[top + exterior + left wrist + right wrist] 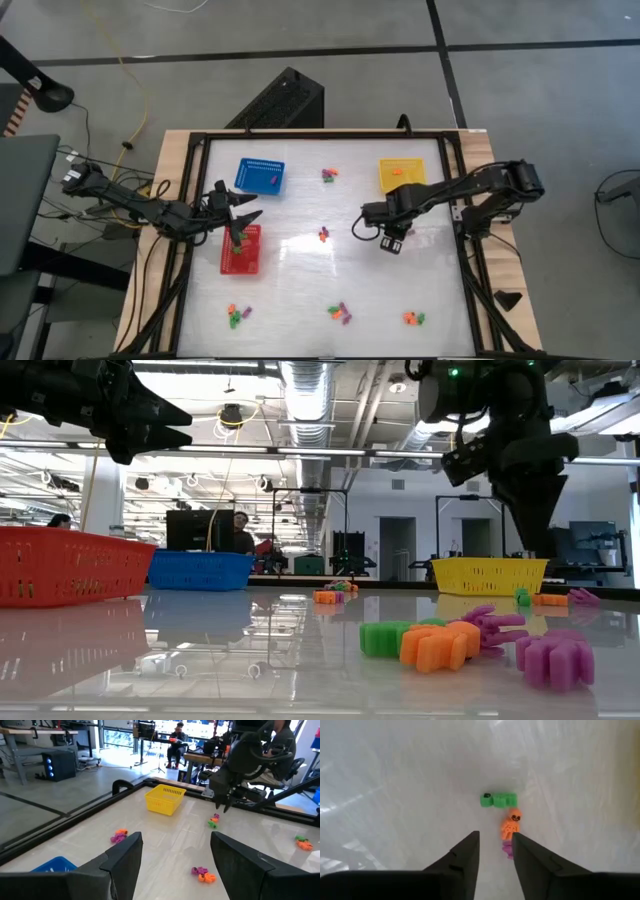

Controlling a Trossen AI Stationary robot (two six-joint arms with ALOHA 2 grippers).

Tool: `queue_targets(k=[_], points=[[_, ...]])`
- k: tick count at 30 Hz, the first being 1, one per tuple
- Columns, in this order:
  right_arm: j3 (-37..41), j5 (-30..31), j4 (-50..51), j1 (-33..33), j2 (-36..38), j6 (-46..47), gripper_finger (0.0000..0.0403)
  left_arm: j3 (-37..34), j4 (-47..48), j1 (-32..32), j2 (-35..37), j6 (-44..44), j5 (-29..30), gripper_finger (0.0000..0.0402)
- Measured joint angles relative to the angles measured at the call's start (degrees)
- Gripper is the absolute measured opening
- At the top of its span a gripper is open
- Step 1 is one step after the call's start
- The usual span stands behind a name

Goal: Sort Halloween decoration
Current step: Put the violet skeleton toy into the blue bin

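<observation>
Judging by how things lie, the sorting is barely started: most of the Halloween decoration (340, 313) is loose on the surface in small clusters, three along the near edge, one at the middle and one toward the far edge between the blue basket (261, 176) and the yellow basket (401, 174). The yellow one shows a bit of orange inside and the blue one a small speck (too small to name), so a few pieces may be placed. The left gripper (238, 224) hangs over the red basket (241, 250) by the left edge, fingers spread and empty. The right gripper (392, 240) hovers over the surface right of the middle, near the yellow basket, its fingers a little apart and holding nothing. The right wrist view reveals what lies under it: a green piece (498, 799), an orange figure (510, 823) and a purple scrap (507, 848) just ahead of the fingertips. The low view shows both grippers well clear of the surface, and people in the room behind.
</observation>
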State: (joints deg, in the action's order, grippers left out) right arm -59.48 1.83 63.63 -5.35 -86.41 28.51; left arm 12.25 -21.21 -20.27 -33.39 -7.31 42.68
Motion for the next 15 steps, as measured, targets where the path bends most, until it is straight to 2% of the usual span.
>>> queue_targets(k=[6,12,15], points=[[0.0,0.4,-0.5,-7.3,0.0,5.2,0.0183,0.0,1.2,0.0,0.0,-1.2,-0.3,0.0226],[0.0,2.8,-5.6,-13.4,0.0,7.6,0.0182,0.0,1.4,0.0,0.0,-2.9,-0.8,0.0226],[0.0,2.8,-9.8,-15.2,0.0,7.5,0.0178,0.0,0.7,0.0,0.0,-2.6,-5.6,0.0226]])
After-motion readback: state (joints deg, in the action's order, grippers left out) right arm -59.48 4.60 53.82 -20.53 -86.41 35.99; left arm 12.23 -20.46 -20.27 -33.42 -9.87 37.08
